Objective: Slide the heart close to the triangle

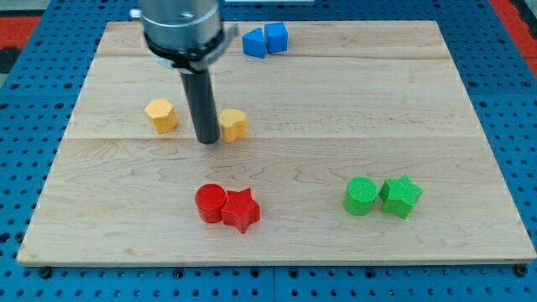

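Observation:
The yellow heart [233, 125] lies left of the board's middle. The blue triangle [254, 43] lies at the view's top edge of the board, touching a blue cube [276, 36] on its right. My tip [207, 141] rests on the board just left of the yellow heart, against or almost against its left side. The rod rises to the arm's dark head at the view's top, which hides some of the board behind it. The triangle is well above and slightly right of the heart.
A yellow hexagon [160, 115] lies left of my tip. A red cylinder [211, 202] and red star [241, 209] touch each other below it. A green cylinder [362, 195] and green star [401, 195] sit at the lower right. The wooden board [470, 101] lies on blue pegboard.

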### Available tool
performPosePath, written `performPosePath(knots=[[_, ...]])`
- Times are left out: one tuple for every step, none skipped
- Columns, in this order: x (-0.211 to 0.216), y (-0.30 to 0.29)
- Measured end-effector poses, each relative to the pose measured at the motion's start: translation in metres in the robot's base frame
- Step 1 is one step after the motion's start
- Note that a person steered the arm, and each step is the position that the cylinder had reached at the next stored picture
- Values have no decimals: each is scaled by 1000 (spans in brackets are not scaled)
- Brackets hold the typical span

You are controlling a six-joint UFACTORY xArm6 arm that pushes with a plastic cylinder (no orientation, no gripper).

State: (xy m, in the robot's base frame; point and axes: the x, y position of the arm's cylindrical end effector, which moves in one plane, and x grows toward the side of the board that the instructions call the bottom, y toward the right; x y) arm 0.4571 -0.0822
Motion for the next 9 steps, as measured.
performPosePath(knots=[[12,10],[-64,37],[-139,42],[-90,81],[-21,90],[-53,124],[-130,99],[-136,92],[-134,93]])
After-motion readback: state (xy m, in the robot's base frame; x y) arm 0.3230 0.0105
